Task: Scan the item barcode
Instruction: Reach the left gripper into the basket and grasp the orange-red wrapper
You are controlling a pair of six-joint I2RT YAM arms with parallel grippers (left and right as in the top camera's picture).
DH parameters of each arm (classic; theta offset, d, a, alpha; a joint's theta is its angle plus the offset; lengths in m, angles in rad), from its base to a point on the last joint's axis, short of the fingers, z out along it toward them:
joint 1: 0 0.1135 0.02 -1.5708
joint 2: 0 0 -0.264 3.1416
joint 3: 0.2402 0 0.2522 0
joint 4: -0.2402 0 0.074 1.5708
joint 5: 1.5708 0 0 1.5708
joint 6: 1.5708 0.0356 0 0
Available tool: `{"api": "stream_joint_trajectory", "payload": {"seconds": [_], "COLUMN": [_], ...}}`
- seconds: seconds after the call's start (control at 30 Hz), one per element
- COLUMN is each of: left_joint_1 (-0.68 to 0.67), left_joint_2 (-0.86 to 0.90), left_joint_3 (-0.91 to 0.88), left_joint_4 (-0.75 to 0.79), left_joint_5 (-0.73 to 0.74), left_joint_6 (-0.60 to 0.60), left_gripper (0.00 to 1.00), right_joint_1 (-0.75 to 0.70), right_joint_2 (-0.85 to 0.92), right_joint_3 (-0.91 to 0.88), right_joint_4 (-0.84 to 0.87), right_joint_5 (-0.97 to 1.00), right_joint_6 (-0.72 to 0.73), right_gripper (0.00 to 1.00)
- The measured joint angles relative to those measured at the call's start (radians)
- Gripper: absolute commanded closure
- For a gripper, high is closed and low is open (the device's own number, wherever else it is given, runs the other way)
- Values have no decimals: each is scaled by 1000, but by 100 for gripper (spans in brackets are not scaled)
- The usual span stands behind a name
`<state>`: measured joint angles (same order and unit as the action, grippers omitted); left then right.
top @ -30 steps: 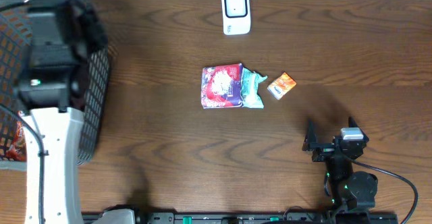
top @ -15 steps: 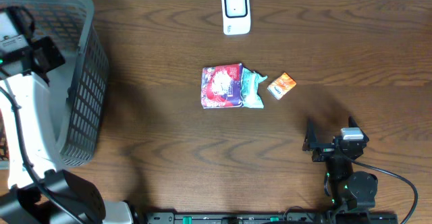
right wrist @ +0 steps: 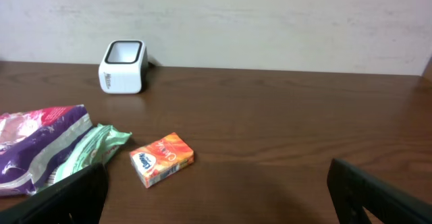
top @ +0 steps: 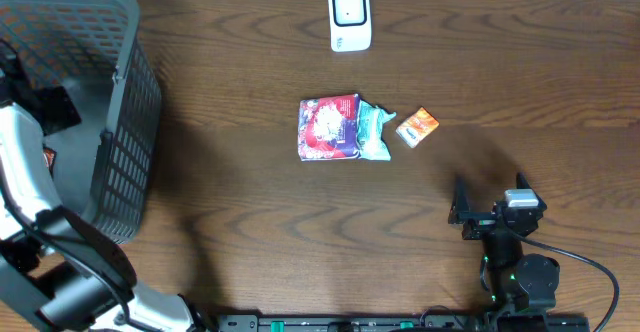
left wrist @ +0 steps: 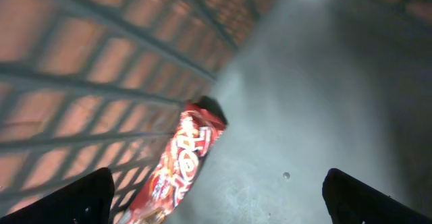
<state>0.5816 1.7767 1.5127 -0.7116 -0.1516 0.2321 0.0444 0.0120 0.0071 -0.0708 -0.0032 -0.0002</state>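
My left gripper (left wrist: 216,207) hangs open inside the grey mesh basket (top: 125,122). Nothing is between its fingers. A red snack packet (left wrist: 181,162) lies just ahead of it, against the basket's wall and floor. On the table's middle lie a red and purple packet (top: 328,127), a green packet (top: 375,132) and a small orange box (top: 417,127). The white scanner (top: 349,17) stands at the far edge. My right gripper (top: 490,197) rests open near the front edge, facing the orange box (right wrist: 162,158) and the scanner (right wrist: 123,66).
The basket fills the table's left end, and its walls (left wrist: 101,62) close in around my left gripper. A pale wall (right wrist: 270,15) runs behind the table. Bare wood (top: 250,222) lies between the basket and the packets.
My left arm has dropped from high over the basket down into it, toward the left edge, and its jaws have opened wider. The right arm and the table items have not moved.
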Motion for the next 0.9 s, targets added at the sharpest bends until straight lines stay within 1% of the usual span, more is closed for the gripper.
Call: {"api": "stream_joint_trajectory", "payload": {"seconds": [0.13,0.23,0.5,0.67,0.73,0.8,0.87,0.9], "left_joint_1": [3,13,68,75,75,75,75,75], "left_joint_2": [68,117,211,260,268,268,268,271], "left_joint_3": [-2,-2,-2,-3,-3,-3,-3,-3], "left_joint_4": [-5,-3,-3,-3,-2,-2,-2,-2], "left_joint_5": [-13,-34,-61,-65,-65,-65,-65,-65], "left_joint_6": [80,105,125,151,162,166,172,175], "left_gripper": [2,2,2,2,0,5,13,14], "right_joint_1": [0,0,0,0,0,0,0,0], "right_joint_2": [0,0,0,0,0,0,0,0], "right_joint_3": [0,0,0,0,0,0,0,0], "right_joint_4": [0,0,0,0,0,0,0,0], "right_joint_5": [0,0,0,0,0,0,0,0], "right_joint_6": [0,0,0,0,0,0,0,0], "right_gripper": [1,1,1,1,1,1,1,1]}}
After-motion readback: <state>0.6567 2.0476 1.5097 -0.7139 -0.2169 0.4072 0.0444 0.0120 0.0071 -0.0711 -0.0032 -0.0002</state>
